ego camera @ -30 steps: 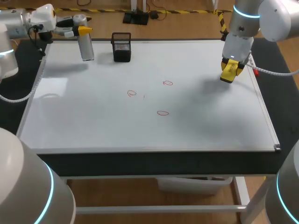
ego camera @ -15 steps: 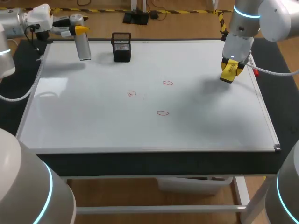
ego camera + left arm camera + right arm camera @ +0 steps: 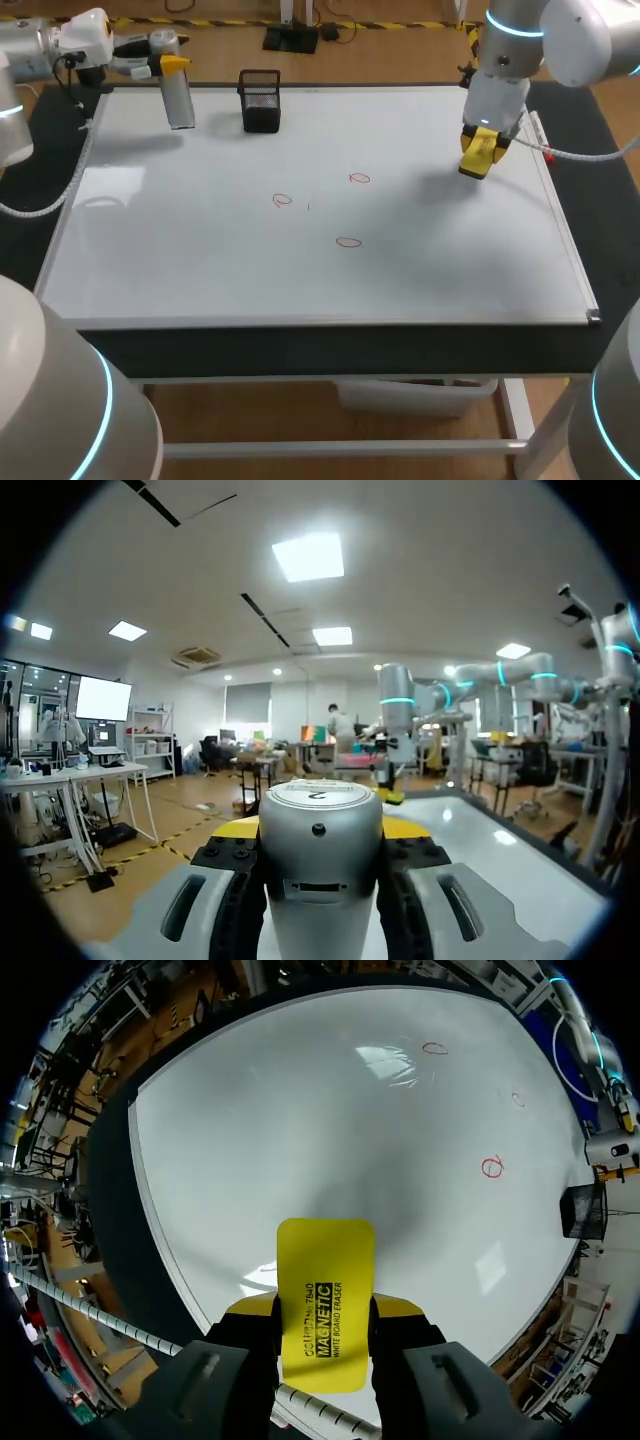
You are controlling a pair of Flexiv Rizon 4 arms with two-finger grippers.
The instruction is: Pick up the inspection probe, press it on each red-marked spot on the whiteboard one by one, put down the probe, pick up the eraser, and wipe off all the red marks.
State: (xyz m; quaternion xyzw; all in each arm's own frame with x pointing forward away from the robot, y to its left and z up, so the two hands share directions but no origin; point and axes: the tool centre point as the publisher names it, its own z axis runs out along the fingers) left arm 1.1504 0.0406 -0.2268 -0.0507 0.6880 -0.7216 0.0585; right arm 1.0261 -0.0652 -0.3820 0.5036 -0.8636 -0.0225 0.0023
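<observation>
Overhead, the whiteboard [image 3: 200, 260] bore three red marks [image 3: 348, 242] and a black holder [image 3: 260, 102] — left gripper [image 3: 170, 66] pinched the probe [image 3: 180, 102], right gripper [image 3: 325, 1307] clamped the eraser [image 3: 325, 1260].

A table [image 3: 330, 345] with a whiteboard on its matt black top fills the middle of the head view. One white leg [image 3: 517, 410] stands at 5 o'clock, a white crossbar [image 3: 340, 449] runs along 6 o'clock, and a pale box [image 3: 410, 395] sits tucked beneath the top. The floor [image 3: 250, 410] is warm brown wood, showing under the table and again at 12 o'clock, where yellow-and-black tape [image 3: 215, 22] runs across it. In the left wrist view a white ceiling [image 3: 420, 540] carries bright rectangular light panels [image 3: 308, 556] at 12 o'clock.
</observation>
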